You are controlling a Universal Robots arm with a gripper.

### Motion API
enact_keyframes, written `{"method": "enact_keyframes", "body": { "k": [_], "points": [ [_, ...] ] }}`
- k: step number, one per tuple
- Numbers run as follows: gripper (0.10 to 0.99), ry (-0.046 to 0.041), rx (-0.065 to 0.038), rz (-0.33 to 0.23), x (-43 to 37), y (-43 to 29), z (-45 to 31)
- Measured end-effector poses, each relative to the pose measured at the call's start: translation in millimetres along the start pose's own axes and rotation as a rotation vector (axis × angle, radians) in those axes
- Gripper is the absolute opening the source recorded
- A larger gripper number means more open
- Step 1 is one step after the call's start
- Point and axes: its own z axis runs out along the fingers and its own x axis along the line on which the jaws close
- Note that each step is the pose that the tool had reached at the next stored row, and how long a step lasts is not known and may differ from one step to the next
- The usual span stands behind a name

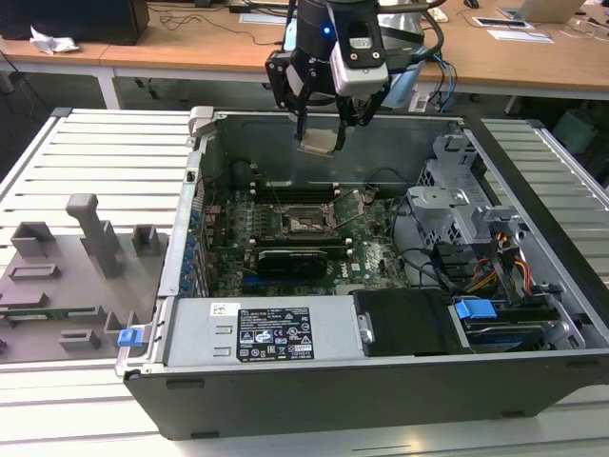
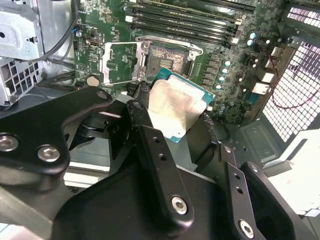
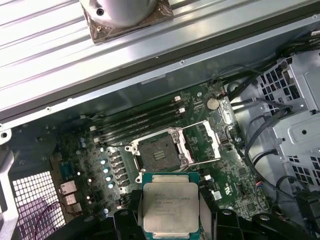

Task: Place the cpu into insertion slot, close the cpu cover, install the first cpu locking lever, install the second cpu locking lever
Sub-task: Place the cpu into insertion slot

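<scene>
My gripper [image 1: 322, 133] hangs above the open computer case, shut on the cpu [image 1: 319, 143], a flat square chip with a pale metal top. In both wrist views the black fingers [image 3: 126, 220] clamp two opposite edges of the cpu [image 3: 170, 210] [image 2: 175, 107]. The insertion slot [image 3: 157, 152] [image 2: 170, 57] [image 1: 306, 224] lies below on the green board, its dark pin field bare. The cpu cover [image 3: 202, 142] [image 2: 120, 62] is swung open beside the slot. The chip is held well above the socket and touches nothing else.
Long memory slots [image 1: 295, 193] run just behind the socket, and a long black card [image 1: 290, 257] lies in front of it. A metal drive cage [image 1: 447, 205] with cables fills the exterior view's right. A grey fixture tray [image 1: 67, 276] sits outside the case.
</scene>
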Motion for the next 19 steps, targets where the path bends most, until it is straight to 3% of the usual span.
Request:
{"method": "enact_keyframes", "body": {
  "k": [19],
  "points": [
    [0.541,-0.0072,-0.002,0.081,0.0,0.0,0.0]
  ]
}}
